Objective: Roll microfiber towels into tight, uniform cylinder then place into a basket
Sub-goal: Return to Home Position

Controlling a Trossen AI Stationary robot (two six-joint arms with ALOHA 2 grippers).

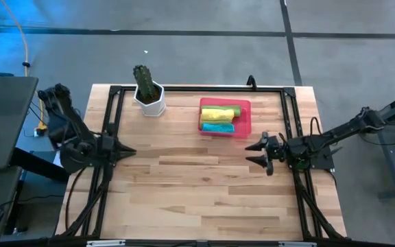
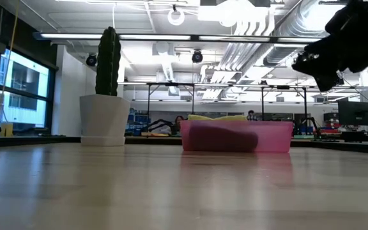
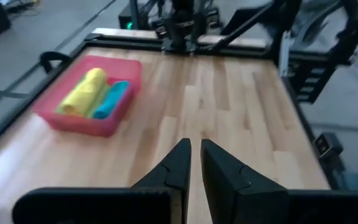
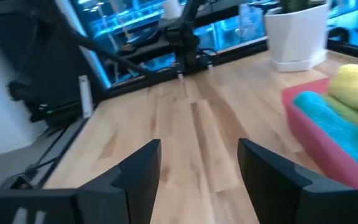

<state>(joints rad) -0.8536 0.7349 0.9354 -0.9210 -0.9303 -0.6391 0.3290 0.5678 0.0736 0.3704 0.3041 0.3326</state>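
Note:
The pink basket [image 1: 244, 125] stands on the table at the far middle-right. Rolled towels lie side by side in it: a yellow one [image 1: 218, 110], a lime green one [image 1: 219, 119] and a teal one [image 1: 218, 127]. The left wrist view also shows the yellow roll [image 3: 82, 93] and the teal roll [image 3: 112, 99]. My left gripper [image 1: 130, 152] hovers at the table's left edge, shut and holding nothing, pointing toward the right. My right gripper [image 1: 256, 154] hovers just near of the basket, open and holding nothing, pointing toward the left. Its fingers [image 4: 143, 165] stand wide apart over bare wood.
A white hexagonal pot with a cactus [image 1: 149, 96] stands at the far left of the table, left of the basket. A black metal frame [image 1: 204, 88] runs along the table's edges. Bare wood [image 1: 197, 185] spreads between the two grippers and toward the near edge.

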